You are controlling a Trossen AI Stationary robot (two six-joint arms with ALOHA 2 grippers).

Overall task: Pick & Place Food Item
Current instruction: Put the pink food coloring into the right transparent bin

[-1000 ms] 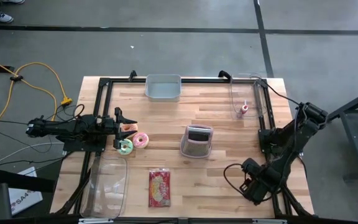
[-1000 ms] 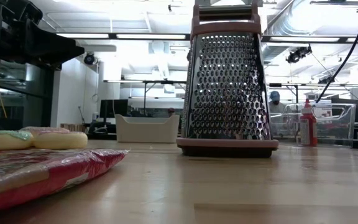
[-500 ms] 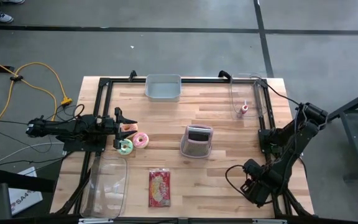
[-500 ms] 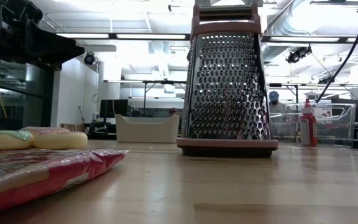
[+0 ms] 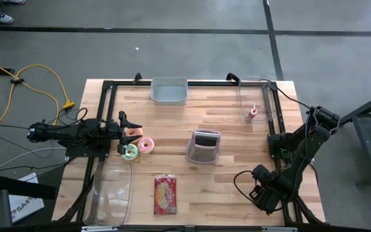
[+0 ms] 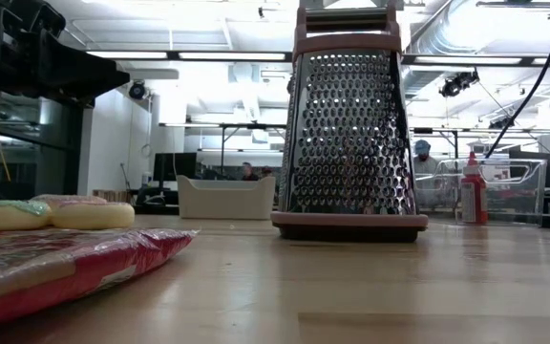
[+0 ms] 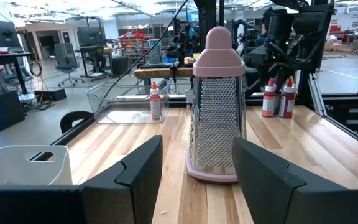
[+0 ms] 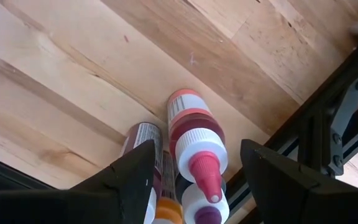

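Donuts: pink donut (image 5: 147, 145) and green donut (image 5: 130, 152) touching, on table (image 5: 237, 174) at left side, just right of left gripper (image 5: 129, 133). Left gripper fingers spread, empty, above table edge beside donuts. Right gripper (image 8: 194, 180) at near right corner, fingers released, hovering over cluster of squeeze bottles (image 8: 194, 146). Grater (image 5: 204, 145) upright mid-table. Red snack packet (image 5: 165, 194) flat, near edge.

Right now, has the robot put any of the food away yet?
Not that I can see. The donuts and red snack packet lie on the table. The left gripper is open beside the donuts, holding nothing. The right gripper is open above bottles. Picking and placing remain.
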